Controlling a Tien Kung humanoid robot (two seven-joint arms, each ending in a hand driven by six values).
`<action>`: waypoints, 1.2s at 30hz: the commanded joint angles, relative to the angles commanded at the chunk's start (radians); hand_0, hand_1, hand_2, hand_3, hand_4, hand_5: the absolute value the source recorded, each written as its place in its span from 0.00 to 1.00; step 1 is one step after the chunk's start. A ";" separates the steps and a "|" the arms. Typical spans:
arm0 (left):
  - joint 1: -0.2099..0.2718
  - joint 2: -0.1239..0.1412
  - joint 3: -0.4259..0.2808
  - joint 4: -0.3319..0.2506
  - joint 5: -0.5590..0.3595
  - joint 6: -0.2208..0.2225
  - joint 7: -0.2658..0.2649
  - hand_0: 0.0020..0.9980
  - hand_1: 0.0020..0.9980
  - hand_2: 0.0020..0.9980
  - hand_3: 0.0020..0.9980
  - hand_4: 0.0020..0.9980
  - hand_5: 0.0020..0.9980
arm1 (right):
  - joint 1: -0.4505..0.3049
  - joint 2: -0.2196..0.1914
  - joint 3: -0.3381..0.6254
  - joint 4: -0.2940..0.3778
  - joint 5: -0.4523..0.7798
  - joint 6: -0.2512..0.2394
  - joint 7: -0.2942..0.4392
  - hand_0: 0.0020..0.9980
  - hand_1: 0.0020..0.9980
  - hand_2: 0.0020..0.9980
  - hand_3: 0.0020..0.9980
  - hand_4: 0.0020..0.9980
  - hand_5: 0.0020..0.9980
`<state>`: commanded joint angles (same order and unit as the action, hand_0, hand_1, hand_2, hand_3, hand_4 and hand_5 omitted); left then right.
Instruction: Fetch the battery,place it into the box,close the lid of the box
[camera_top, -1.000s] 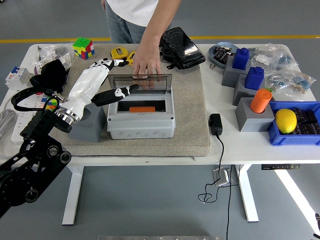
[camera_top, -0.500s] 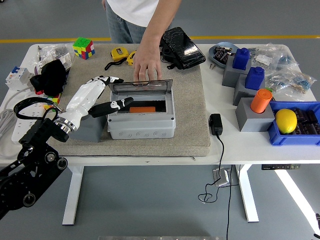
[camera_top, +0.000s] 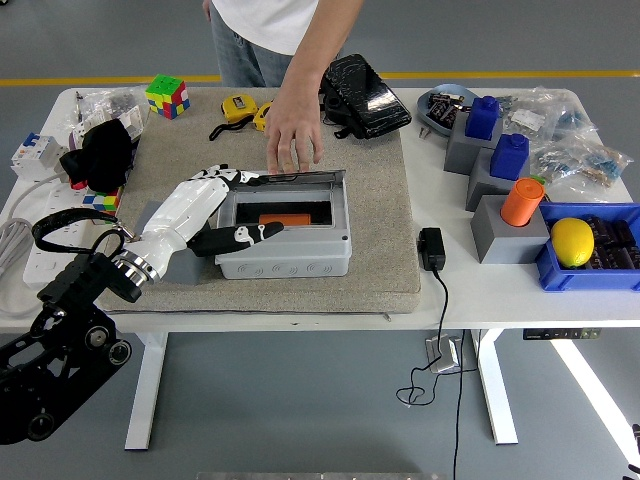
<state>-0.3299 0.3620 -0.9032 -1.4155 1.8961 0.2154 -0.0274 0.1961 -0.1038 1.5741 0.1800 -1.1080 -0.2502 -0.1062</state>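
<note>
A grey plastic box (camera_top: 285, 253) stands on a grey mat (camera_top: 375, 225) at mid-table. An orange battery (camera_top: 285, 219) lies inside it. The box's clear lid (camera_top: 290, 178) stands roughly upright at the back of the opening, its free edge still raised. My left hand (camera_top: 238, 205), white with black fingers, is open at the box's left side, fingers on the lid's left end and thumb along the front wall. A person's hand (camera_top: 290, 135) rests on the mat just behind the lid. My right arm is out of view.
Left of the mat lie a Rubik's cube (camera_top: 167, 96), a black cloth (camera_top: 100, 152) and a white power strip (camera_top: 45, 255). A black pouch (camera_top: 362, 95), a yellow tape measure (camera_top: 239, 107), blue and grey blocks (camera_top: 490, 150), a charger (camera_top: 432, 248) and a blue bin (camera_top: 590, 250) with a lemon are also there.
The lid has swung forward to roughly upright. My left hand has dropped and moved toward the near edge with it. The person's hand has stayed just behind the lid.
</note>
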 joint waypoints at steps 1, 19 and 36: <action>0.000 0.001 0.000 -0.002 -0.002 0.005 -0.004 0.92 0.86 0.78 0.82 1.00 1.00 | 0.000 0.000 -0.001 0.000 0.001 0.000 0.000 0.82 0.81 0.77 0.79 1.00 1.00; -0.009 0.080 0.109 -0.067 -0.054 -0.006 0.003 0.91 0.86 0.78 0.81 1.00 1.00 | 0.001 -0.007 0.002 0.000 -0.007 0.000 -0.001 0.82 0.81 0.77 0.79 1.00 1.00; -0.003 0.074 0.074 -0.076 -0.063 0.027 -0.018 0.90 0.87 0.82 0.82 1.00 1.00 | 0.000 -0.002 0.007 0.000 -0.007 -0.002 0.003 0.82 0.81 0.77 0.79 1.00 1.00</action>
<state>-0.3330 0.4357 -0.8288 -1.4918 1.8328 0.2427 -0.0456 0.1957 -0.1056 1.5808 0.1800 -1.1150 -0.2524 -0.1028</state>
